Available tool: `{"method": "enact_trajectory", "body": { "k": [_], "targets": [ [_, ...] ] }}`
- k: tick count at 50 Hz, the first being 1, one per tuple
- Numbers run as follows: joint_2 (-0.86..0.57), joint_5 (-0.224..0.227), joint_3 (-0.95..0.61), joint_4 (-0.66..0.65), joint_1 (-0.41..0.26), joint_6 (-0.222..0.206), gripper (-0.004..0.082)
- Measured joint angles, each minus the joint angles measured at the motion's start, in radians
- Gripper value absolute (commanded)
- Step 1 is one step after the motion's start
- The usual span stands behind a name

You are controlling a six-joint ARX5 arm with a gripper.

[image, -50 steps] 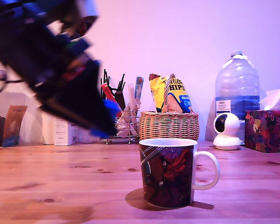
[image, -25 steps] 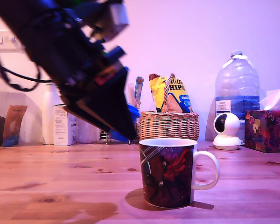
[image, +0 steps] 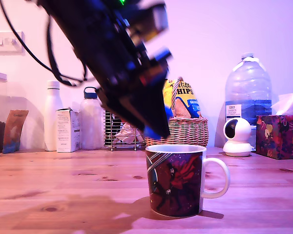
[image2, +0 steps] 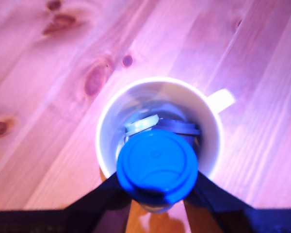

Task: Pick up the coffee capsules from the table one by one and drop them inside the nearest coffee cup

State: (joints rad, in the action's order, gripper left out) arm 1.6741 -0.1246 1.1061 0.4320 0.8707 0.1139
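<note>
A single bright blue coffee capsule (image2: 157, 167) is held clamped between the dark fingers of the tool (image2: 157, 194), its round flat face turned toward the wrist camera and its axis slanting down toward the coffee cup (image2: 157, 97). In the wrist view the capsule fills the lower centre of the frame and overlaps the near part of the cup's white rim, so the cup's opening is judged to lie directly beneath it, slightly ahead of the tool. In the exterior view the tool (image: 154, 129) is seen at centre frame, tilted down toward the lower right, with a blue tip just above the rim of the cup (image: 176, 180) at its left side.

Inside the cup, pale and dark rounded shapes are visible; they are taken to be other capsules, though blur prevents certainty. The cup is a glossy ceramic cylinder, dark with red-caped artwork and white stripes, with a white handle pointing to the right of the exterior frame. The tabletop (image: 63, 195) is light knotted pine with visible plank grain. No loose capsules can be made out on it in either view.

A release here is judged likely to land the capsule inside the cup.
</note>
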Motion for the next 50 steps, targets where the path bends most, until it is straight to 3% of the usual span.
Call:
{"method": "enact_trajectory", "body": {
  "k": [9, 36, 39, 45, 50],
  "targets": [
    [0.031, 0.000, 0.047, 0.020, 0.000, 0.021, 0.0247],
    [0.032, 0.001, 0.054, 0.018, 0.011, 0.021, 0.0259],
    [0.032, 0.000, 0.054, 0.019, 0.011, 0.021, 0.0324],
    [0.032, 0.000, 0.054, 0.019, 0.011, 0.021, 0.0631],
    [0.032, 0.008, 0.054, 0.018, 0.011, 0.021, 0.0667]
  ]
}}
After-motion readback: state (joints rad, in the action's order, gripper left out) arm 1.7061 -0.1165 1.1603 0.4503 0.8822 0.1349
